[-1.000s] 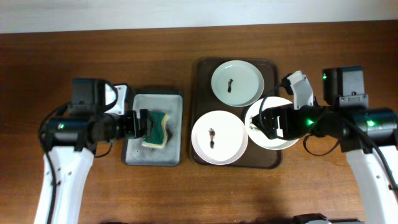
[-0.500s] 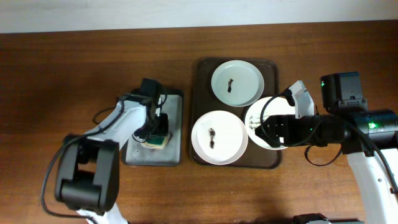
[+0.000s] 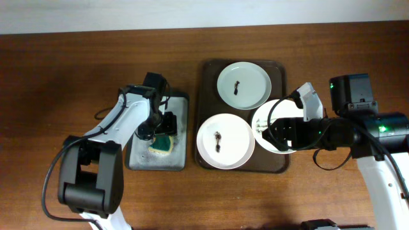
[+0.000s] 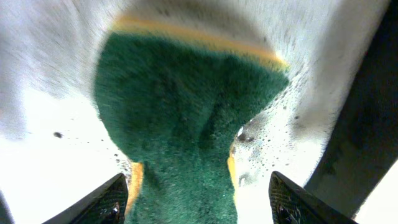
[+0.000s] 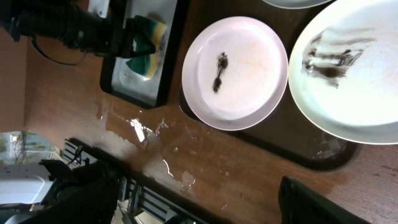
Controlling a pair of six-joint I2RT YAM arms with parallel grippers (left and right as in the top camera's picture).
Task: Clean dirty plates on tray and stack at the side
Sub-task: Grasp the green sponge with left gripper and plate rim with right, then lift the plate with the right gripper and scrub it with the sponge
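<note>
Item: my left pincer [image 3: 160, 133], open around 1 green-and-yellow sponge [image 4: 186, 118]. My right pincer [image 3: 267, 130], jaws apart, above 1 smeared round white plate [image 5: 354, 74].

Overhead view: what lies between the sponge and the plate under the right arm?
Overhead shows another dirty plate, on the brown tray.

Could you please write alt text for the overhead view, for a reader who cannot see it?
Three white plates with dark smears sit on a brown tray on a wooden table, the right claw above the right-hand plate. Left of it, the left claw is open around a green sponge on a small grey tray.
</note>
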